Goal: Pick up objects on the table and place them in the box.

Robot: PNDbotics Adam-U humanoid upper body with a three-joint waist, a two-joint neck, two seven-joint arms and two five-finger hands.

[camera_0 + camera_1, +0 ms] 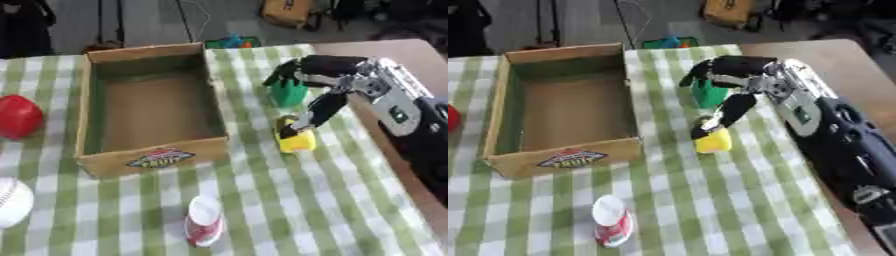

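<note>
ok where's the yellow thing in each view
Left eye view: yellow thing right of centre, under the right hand.
Right eye view: just right of centre, beside the box's near right corner.
Shared landmark: the cardboard box with its fruit label.

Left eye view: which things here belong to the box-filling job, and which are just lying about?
Job:
cardboard box, nothing visible in it
green object under the right hand
yellow object
red object
baseball
red-and-white cup upside down

Lying about:
checked tablecloth
colourful items beyond the table
</note>
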